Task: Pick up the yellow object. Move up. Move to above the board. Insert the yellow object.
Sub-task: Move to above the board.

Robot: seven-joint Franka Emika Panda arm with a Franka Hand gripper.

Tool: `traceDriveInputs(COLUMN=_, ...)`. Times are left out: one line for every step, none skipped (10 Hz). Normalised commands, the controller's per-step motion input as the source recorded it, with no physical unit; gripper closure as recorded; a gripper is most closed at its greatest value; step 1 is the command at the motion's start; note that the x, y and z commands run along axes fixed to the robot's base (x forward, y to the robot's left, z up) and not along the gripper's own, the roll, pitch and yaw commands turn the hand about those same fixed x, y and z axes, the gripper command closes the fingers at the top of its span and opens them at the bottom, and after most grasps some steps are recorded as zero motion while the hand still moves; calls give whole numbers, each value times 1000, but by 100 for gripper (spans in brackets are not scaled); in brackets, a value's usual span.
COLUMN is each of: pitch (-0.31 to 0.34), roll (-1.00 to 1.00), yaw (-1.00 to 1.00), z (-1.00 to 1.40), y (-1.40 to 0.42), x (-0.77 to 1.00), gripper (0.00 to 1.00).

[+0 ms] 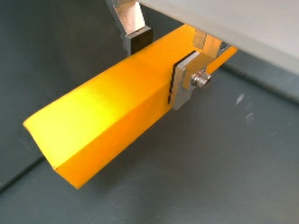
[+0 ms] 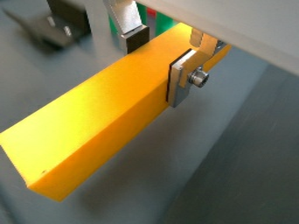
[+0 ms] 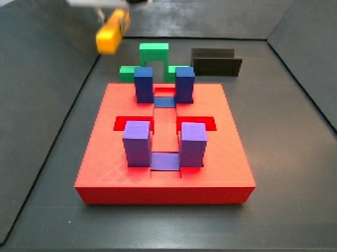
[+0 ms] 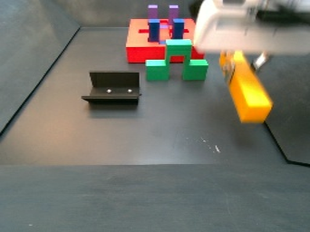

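Note:
My gripper (image 1: pixel 162 54) is shut on the yellow object (image 1: pixel 100 122), a long yellow-orange bar; the silver fingers (image 1: pixel 187 77) clamp its two sides near one end. Both wrist views show this grip (image 2: pixel 158 57), with the bar (image 2: pixel 87 131) held clear above the dark floor. In a side view the bar (image 3: pixel 110 35) hangs from the gripper (image 3: pixel 116 18) behind and left of the board (image 3: pixel 105 157), a red slab with purple and blue posts. In a side view the bar (image 4: pixel 248 91) is right of the board (image 4: pixel 137 34), under the gripper (image 4: pixel 242 56).
A green block (image 3: pixel 154 57) stands just behind the board and shows in a side view (image 4: pixel 177 56). The black fixture (image 4: pixel 112 88) stands on the floor, also seen in a side view (image 3: pixel 218 62) and a wrist view (image 2: pixel 52 31). Grey walls enclose the floor.

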Motion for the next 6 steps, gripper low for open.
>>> traceDriveInputs(pitch=68, roll=-1, yaw=8, z=1400, y=-5, x=-37, gripper=100)
traceDriveInputs(pitch=56, roll=27, yaw=8, z=1400, y=3, x=-28, gripper=100)
traceDriveInputs(pitch=56, roll=25, yaw=9, z=1400, y=4, x=-3, gripper=100)
traceDriveInputs(pitch=89, roll=-5, yaw=3, z=1400, y=12, x=31, gripper=100)
traceDriveInputs(pitch=99, roll=-2, yaw=2, z=1400, y=10, x=27, gripper=100)
traceDriveInputs(pitch=70, roll=6, yaw=1, z=798, y=-5, x=2, gripper=100)
